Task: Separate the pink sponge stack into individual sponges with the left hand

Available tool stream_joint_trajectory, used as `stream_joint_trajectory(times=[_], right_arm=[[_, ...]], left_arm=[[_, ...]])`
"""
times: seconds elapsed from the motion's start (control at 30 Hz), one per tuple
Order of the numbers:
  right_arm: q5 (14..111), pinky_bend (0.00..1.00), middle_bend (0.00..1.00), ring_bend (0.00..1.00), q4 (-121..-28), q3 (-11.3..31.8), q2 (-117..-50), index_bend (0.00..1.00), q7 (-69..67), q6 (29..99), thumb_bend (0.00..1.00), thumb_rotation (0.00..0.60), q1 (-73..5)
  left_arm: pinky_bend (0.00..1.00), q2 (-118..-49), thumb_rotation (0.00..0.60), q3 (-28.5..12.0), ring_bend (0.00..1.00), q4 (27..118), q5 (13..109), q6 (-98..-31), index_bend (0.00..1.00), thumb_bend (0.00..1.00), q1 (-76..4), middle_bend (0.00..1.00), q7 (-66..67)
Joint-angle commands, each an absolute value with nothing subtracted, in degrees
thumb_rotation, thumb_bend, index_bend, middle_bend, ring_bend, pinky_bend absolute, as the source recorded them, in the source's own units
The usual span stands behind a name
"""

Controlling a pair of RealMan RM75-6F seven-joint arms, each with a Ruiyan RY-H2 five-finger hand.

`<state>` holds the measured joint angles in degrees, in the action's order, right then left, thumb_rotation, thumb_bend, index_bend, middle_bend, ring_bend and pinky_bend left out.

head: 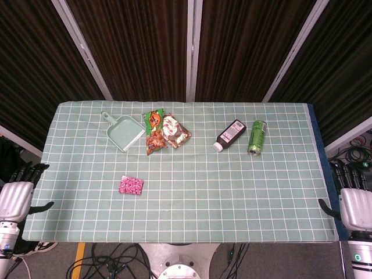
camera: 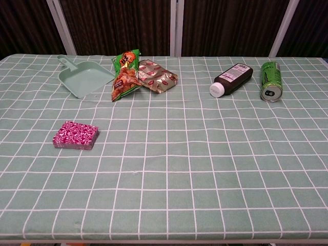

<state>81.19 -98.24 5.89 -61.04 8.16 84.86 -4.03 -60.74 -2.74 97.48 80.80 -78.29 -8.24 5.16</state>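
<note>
A: Left hand (head: 16, 197), white with black fingers (head: 26, 172), sits off the left edge of the green checked cloth tabletop (head: 232, 192), fingers spread, holding nothing. It shows in the head view only.

B: Target?

A: The flat pink-and-white patterned sponge stack (head: 131, 185) lies alone on the left-front part of the tabletop, well apart from the hand. The step looks like the reach-in, not yet begun. Best bet: the hand comes in from the left, pins the bottom layers and peels the top sponge off sideways; soft foam will likely squash, so a light pinch.

B: Anything near it?

A: No. The mint green plastic dustpan (head: 124, 133), the orange-green snack bag (head: 154, 132) and the silver-red foil packet (head: 175, 132) sit further back. The dark brown bottle with white cap (head: 230, 135) and the green drink can (head: 256, 137) lie on their sides, far right.

B: Right hand?

A: Right hand (head: 353, 204) hangs off the right edge, fingers loose, empty.

B: Unclear bits?

A: The sponge count in the stack can't be made out, both arms are cut off by the frame, and the labels are too small to read.
</note>
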Motion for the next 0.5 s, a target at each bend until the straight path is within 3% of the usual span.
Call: stream_joint_trajectory(times=[0.03,0.5], right_arm=[[80.8,0.00,0.00,0.00,-98.4,5.9,-60.6,0.00,8.4,84.5,0.13,0.600,-4.1],[80.6,0.00,0.00,0.00,-98.6,5.8,-60.7,0.00,7.4,83.4,0.13,0.600,-4.6]], left_arm=[[0.13,-61.1,0.600,-2.7,0.02,97.4,80.9,-78.5,0.14,0.01,-8.3,0.11,5.3],[0.16,-62.3,0.600,-1.5,0.02,97.4,84.5,-77.5,0.15,0.00,-9.5,0.12,4.3]])
